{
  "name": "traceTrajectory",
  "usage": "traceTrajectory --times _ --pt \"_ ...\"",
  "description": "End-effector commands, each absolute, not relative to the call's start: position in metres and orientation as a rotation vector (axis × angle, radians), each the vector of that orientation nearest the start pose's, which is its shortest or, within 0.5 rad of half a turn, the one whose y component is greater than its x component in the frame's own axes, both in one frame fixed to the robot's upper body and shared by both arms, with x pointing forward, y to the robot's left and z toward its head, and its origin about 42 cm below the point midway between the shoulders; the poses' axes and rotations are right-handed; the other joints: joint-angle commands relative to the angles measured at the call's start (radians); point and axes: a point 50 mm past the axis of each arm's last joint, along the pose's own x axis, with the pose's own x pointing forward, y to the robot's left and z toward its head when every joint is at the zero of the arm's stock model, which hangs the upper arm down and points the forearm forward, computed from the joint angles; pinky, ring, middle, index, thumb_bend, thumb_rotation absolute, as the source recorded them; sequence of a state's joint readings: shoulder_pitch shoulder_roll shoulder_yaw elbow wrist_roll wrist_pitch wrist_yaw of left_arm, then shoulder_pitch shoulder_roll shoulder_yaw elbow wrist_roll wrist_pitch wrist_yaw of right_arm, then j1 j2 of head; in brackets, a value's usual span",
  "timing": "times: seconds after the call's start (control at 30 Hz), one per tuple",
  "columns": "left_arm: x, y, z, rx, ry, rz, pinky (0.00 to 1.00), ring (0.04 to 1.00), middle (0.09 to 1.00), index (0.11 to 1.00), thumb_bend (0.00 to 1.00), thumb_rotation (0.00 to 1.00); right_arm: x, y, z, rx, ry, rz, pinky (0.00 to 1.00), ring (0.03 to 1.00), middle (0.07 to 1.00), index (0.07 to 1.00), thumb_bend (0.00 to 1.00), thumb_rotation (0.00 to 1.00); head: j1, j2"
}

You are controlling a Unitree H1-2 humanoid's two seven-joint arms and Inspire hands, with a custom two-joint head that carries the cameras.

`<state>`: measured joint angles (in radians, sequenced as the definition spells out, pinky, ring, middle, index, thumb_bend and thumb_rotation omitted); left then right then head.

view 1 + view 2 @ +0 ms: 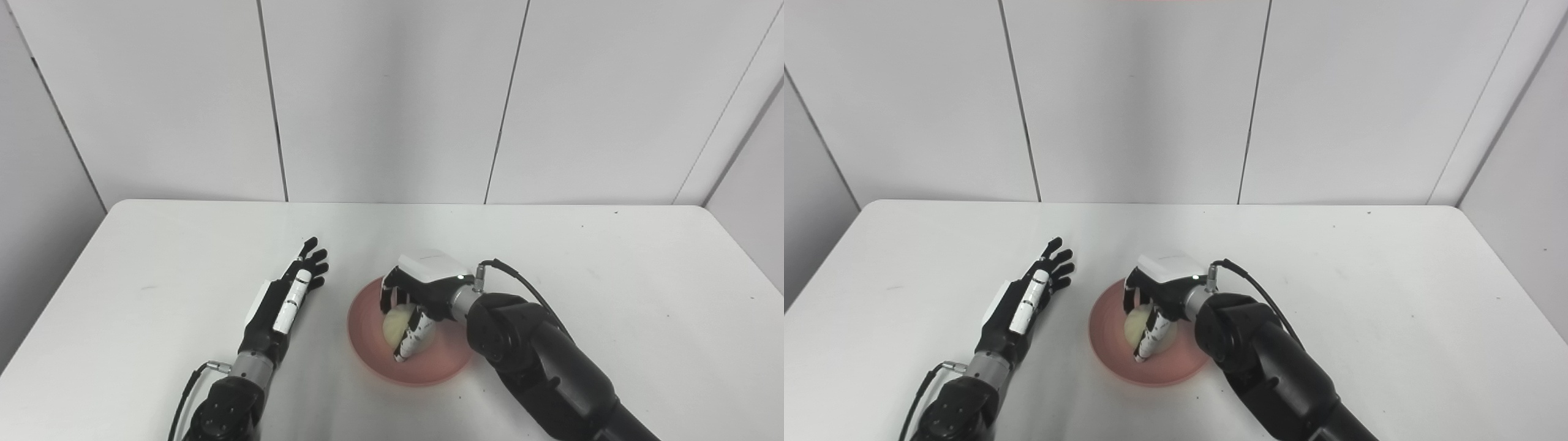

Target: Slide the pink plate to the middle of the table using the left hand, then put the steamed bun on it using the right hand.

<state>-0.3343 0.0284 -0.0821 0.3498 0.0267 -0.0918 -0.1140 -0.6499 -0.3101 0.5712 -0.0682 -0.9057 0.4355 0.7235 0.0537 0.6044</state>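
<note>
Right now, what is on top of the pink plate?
The steamed bun sits over the pink plate, right hand closed around it. Its underside is hidden, so contact is unclear.

- Left hand (293, 291): black fingers, white thumb strip, silver wrist collar.
- Right hand (422, 288): white back cover, speckled thumb.
- Black cables loop off both glossy black forearms.

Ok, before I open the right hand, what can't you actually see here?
- Bun underside: both views; right hand fingers cover the steamed bun, so contact with the pink plate is unclear.
- Plate's right rim: behind the right arm.
- Left hand palm: faces away.
</note>
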Motion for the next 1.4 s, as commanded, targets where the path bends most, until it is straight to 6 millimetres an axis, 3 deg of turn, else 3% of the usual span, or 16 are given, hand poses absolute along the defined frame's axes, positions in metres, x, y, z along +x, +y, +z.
traceTrajectory --times 0.0,0.43,0.63,0.7,0.77,0.9,0.97,1.0,1.03,1.13,1.17,1.27,1.37 --pt "0.353 0.150 0.063 0.068 0.143 -0.317 0.89 0.904 0.932 0.951 0.47 1.00 0.407 -0.123 0.279 -1.454 -0.053 0.606 0.50 0.653 0.739 0.766 0.81 0.41 0.002 -0.001" --pt "0.354 0.149 0.063 0.043 0.153 -0.315 0.89 0.906 0.935 0.956 0.46 1.00 0.381 -0.125 0.323 -1.485 -0.110 0.597 0.45 0.653 0.812 0.889 0.88 0.43 -0.001 -0.001" --pt "0.354 0.152 0.060 0.042 0.150 -0.319 0.90 0.909 0.938 0.960 0.47 1.00 0.378 -0.132 0.335 -1.418 -0.193 0.542 0.44 0.632 0.786 0.879 0.89 0.40 -0.008 -0.007" --pt "0.354 0.152 0.060 0.046 0.149 -0.320 0.89 0.908 0.940 0.959 0.48 1.00 0.377 -0.135 0.338 -1.404 -0.214 0.524 0.49 0.720 0.857 0.890 0.89 0.43 -0.010 -0.009" --pt "0.354 0.153 0.060 0.046 0.151 -0.321 0.89 0.909 0.940 0.959 0.48 1.00 0.377 -0.140 0.340 -1.386 -0.227 0.493 0.50 0.729 0.857 0.892 0.90 0.44 -0.013 -0.012" --pt "0.354 0.154 0.059 0.042 0.154 -0.319 0.89 0.913 0.943 0.962 0.48 1.00 0.379 -0.156 0.337 -1.305 -0.306 0.369 0.41 0.556 0.724 0.883 0.93 0.50 -0.022 -0.021" --pt "0.355 0.156 0.058 0.044 0.154 -0.320 0.90 0.915 0.945 0.963 0.48 1.00 0.381 -0.165 0.328 -1.218 -0.349 0.299 0.53 0.599 0.726 0.884 0.92 0.56 -0.023 -0.024" --pt "0.355 0.157 0.057 0.046 0.154 -0.320 0.90 0.915 0.946 0.964 0.48 1.00 0.382 -0.171 0.323 -1.157 -0.357 0.264 0.57 0.678 0.786 0.907 0.90 0.63 -0.024 -0.025" --pt "0.354 0.157 0.057 0.050 0.153 -0.319 0.90 0.915 0.946 0.964 0.48 1.00 0.382 -0.177 0.316 -1.089 -0.353 0.230 0.58 0.691 0.797 0.912 0.89 0.64 -0.026 -0.027" --pt "0.353 0.161 0.057 0.062 0.151 -0.313 0.89 0.911 0.941 0.958 0.49 1.00 0.382 -0.189 0.300 -0.911 -0.319 0.186 0.76 0.876 0.939 0.975 0.79 0.91 -0.038 -0.035" --pt "0.352 0.161 0.056 0.063 0.149 -0.313 0.89 0.911 0.940 0.957 0.49 1.00 0.382 -0.193 0.295 -0.847 -0.298 0.177 0.82 0.919 0.969 0.987 0.76 0.95 -0.038 -0.035" --pt "0.351 0.163 0.056 0.052 0.145 -0.304 0.89 0.914 0.941 0.955 0.49 1.00 0.386 -0.205 0.282 -0.623 -0.238 0.154 0.98 0.996 0.999 1.000 0.66 1.00 -0.046 -0.039" --pt "0.349 0.166 0.056 0.045 0.141 -0.296 0.90 0.917 0.945 0.957 0.47 1.00 0.390 -0.212 0.270 -0.375 -0.315 0.089 1.00 1.000 1.000 1.000 0.58 1.00 -0.054 -0.046"
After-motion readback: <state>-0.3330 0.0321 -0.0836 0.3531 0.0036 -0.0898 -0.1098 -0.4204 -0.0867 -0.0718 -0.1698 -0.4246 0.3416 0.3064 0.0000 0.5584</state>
